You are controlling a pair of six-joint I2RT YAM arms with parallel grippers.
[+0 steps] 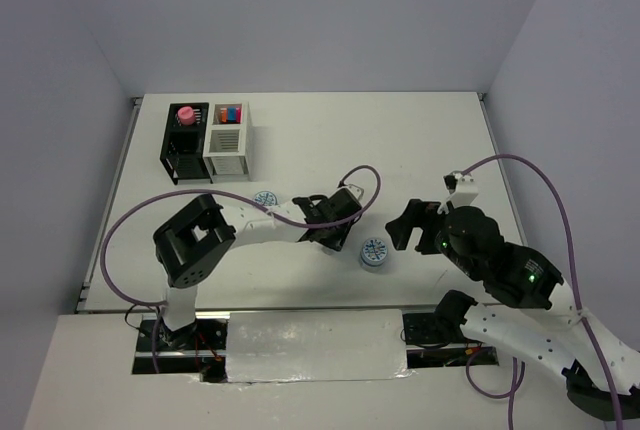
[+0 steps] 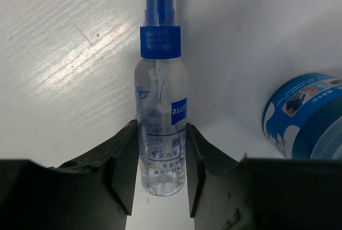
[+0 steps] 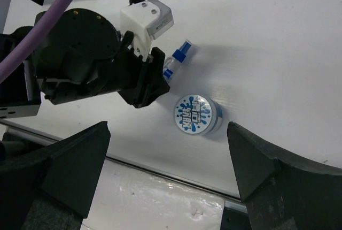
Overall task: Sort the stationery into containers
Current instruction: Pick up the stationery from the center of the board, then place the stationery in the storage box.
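The clear blue-capped tube (image 2: 160,107) lies on the table between the fingers of my left gripper (image 2: 160,128), which are closed against its two sides. The tube also shows in the right wrist view (image 3: 179,59). One light-blue tin (image 1: 374,252) stands just right of the left gripper (image 1: 335,235); it also shows in the left wrist view (image 2: 304,117). A second tin (image 1: 265,199) lies beside the left arm. My right gripper (image 1: 403,228) is open and empty, above and right of the first tin (image 3: 196,115). The black box (image 1: 185,150) holds the pink-capped bottle (image 1: 185,115); the white box (image 1: 228,150) holds highlighters (image 1: 230,112).
The two joined boxes stand at the far left of the white table (image 1: 420,140). Purple cables (image 1: 360,190) loop over both arms. A white strip (image 1: 315,345) runs along the near edge between the arm bases.
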